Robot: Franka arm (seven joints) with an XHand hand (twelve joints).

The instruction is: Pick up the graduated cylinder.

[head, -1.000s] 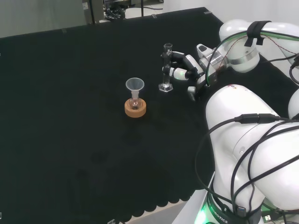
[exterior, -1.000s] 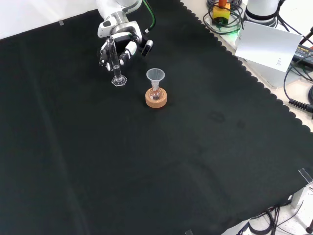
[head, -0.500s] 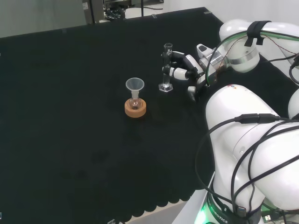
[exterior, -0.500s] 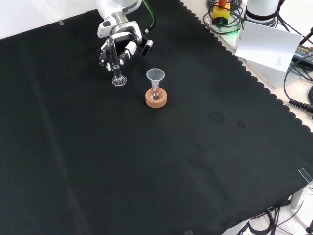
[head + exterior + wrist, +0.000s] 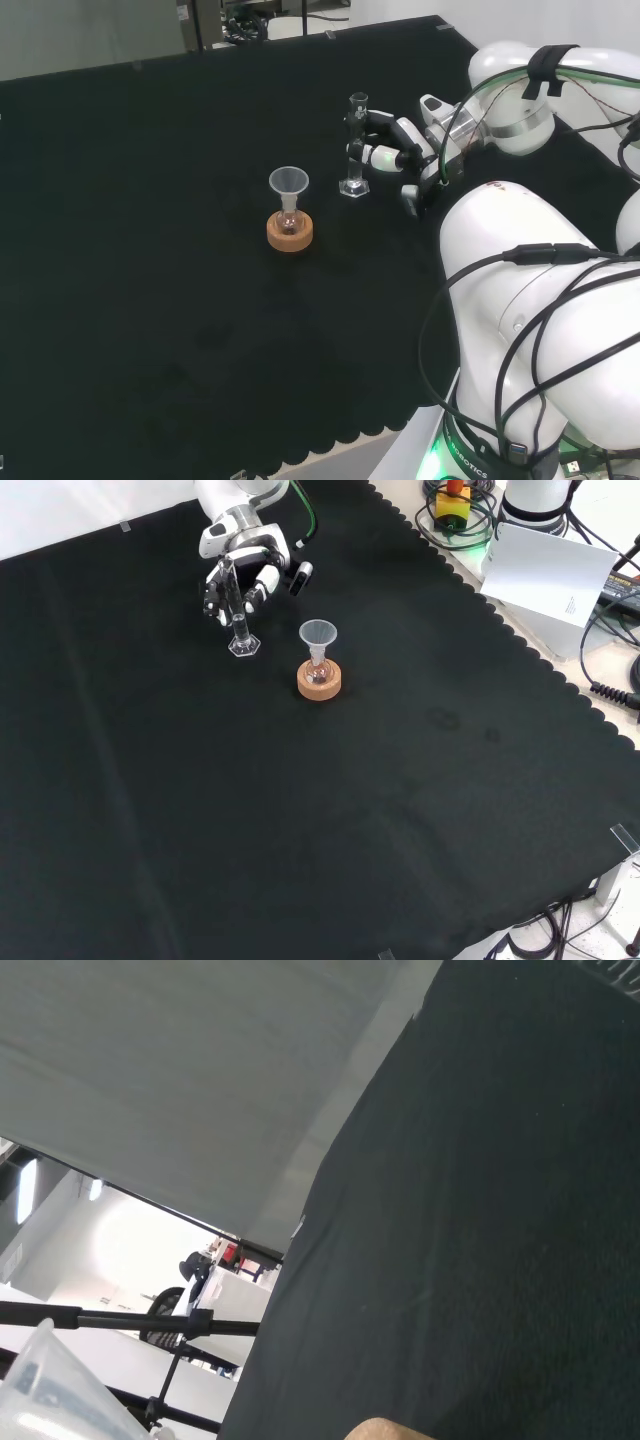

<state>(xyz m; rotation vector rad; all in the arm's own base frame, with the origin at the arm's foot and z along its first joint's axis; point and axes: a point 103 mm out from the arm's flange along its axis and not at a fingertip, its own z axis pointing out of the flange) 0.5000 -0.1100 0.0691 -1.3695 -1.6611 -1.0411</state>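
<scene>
One tall glass graduated cylinder [image 5: 354,150] stood upright on the black cloth [image 5: 150,250], with its base still down on it. The hand [image 5: 395,150] had its fingers curled around the tube. Near it, to the left in the head view, a small flask with a funnel [image 5: 289,183] sat in a cork ring [image 5: 290,233].

The graduated cylinder [image 5: 354,147] [image 5: 240,625] is slim, clear glass with a hexagonal foot, standing upright on the tabletop [image 5: 150,250], its upper part among the curled fingers of the hand [image 5: 395,148].
</scene>
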